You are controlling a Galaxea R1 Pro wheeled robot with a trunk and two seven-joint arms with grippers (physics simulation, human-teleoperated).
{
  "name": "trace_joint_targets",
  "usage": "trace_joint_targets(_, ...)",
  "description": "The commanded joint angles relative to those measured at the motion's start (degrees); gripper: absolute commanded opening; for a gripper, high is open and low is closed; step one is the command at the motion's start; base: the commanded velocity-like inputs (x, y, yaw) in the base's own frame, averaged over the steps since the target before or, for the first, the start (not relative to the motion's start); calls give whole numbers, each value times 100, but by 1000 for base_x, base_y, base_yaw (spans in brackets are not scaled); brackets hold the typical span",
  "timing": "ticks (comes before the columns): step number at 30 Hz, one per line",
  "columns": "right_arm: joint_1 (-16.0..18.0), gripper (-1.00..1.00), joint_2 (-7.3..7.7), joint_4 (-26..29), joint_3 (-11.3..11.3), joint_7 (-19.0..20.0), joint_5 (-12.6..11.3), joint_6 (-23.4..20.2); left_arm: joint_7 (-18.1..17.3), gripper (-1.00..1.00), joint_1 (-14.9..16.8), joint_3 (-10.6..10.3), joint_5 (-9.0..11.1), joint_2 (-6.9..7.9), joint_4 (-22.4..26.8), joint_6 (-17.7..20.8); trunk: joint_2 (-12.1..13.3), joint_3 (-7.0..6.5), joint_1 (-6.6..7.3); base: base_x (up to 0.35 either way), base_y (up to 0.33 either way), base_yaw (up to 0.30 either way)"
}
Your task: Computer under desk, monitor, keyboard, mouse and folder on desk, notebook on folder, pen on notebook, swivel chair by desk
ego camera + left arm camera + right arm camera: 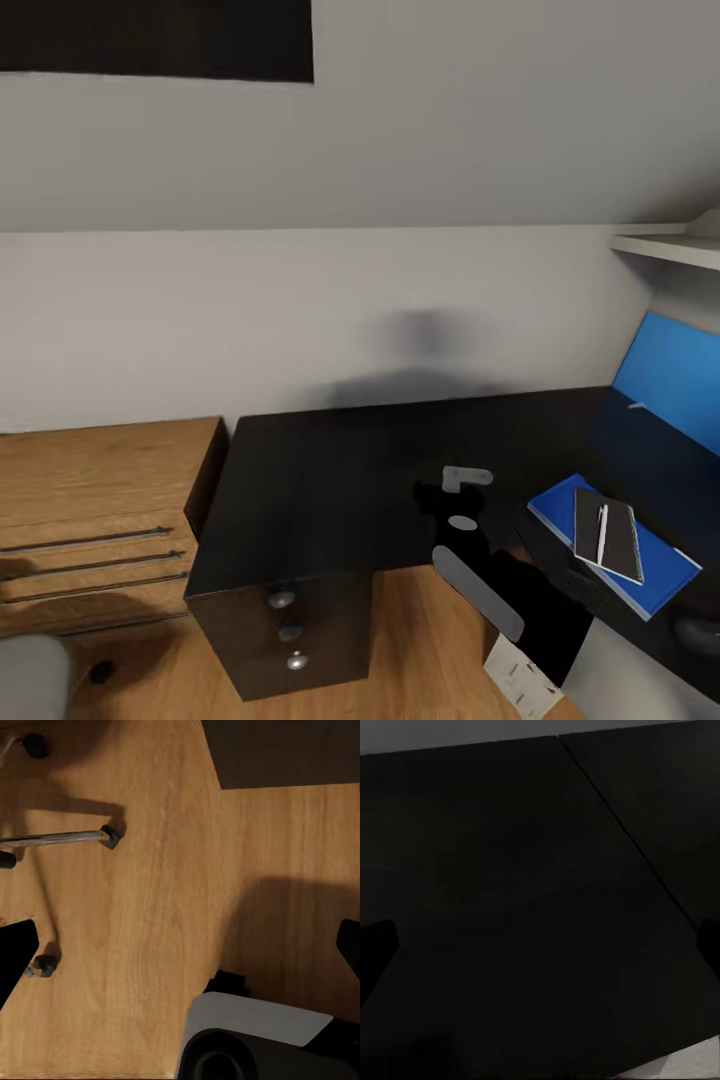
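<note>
Room: sloped pale grey walls, light wood plank floor point(150, 907)
Counter point(330, 480): L-shaped black top against the wall, black drawers with round silver knobs point(282, 599) at its near corner; most of the top in view is bare
Oak drawer unit point(90, 500): low, just beside the counter's left end
Blue panel point(670, 385): leans along the wall at the far right, above the counter
Swivel chair: a grey patch point(30, 680) in the head view's lower left corner may be its seat; chrome base spokes and castors point(67, 838) show over the floor in the left wrist view
Folder point(625, 555): bright blue, flat on the counter's right wing
Notebook point(606, 534): dark cover, lying on the folder
Pen point(601, 533): white, lying on the notebook
Right hand point(540, 945): hovers over bare black counter, fingertips spread at the frame edges, released, grasping nothing
Left hand point(180, 952): points at the floor, fingers apart, empty
Step in hand: the stack looks done; likely the chair comes next
Next move calls for: turning toward the chair and bringing it beside the counter without knocking the stack
</note>
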State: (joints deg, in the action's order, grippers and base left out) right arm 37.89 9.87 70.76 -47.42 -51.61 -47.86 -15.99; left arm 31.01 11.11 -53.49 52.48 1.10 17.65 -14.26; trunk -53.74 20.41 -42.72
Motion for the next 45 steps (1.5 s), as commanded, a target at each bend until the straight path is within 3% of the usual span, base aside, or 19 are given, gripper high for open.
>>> trace_joint_targets(1, 7, 100, 5, 10, -28, -37, -22, -35, 27, 100, 5, -49, 61, 4, 12, -25, -6, 7, 3, -328, 0, 276)
trace_joint_targets(7, 7, 100, -3, -68, -235, -9, -17, -23, 28, 100, 5, -45, 50, 13, 14, -25, -6, 7, 3, -165, 0, 276)
trace_joint_targets(11, 7, 100, -13, -365, -271, 18, -2, 49, 28, 100, 5, -31, 53, 20, 17, -25, 155, -64, 91, -22, 0, 276)
trace_joint_targets(15, 7, 100, -16, -525, -277, 25, 4, 244, 28, 100, 5, -28, 54, 22, 14, -30, 155, -64, 91, -4, 0, 267)
trace_joint_targets(23, 7, 100, -9, -547, -271, 33, 0, 335, 28, 100, 5, -11, 72, 31, 10, -100, 155, -64, 91, -239, 0, 20)
trace_joint_targets(26, 7, 100, -12, -570, -295, 246, -4, 693, 36, 100, 5, 4, 84, 33, 10, -92, 155, -64, 91, -335, 0, 0)
trace_joint_targets(37, 7, 100, -5, -563, -302, 313, -10, 1024, 36, 100, 5, 9, 89, 46, 10, -89, 155, -64, 91, -333, 0, 0)
trace_joint_targets(45, 7, 100, -10, -942, -558, 549, 5, 1207, 32, 100, 5, 14, 217, 172, 16, -111, 155, -64, 91, -62, 0, 0)
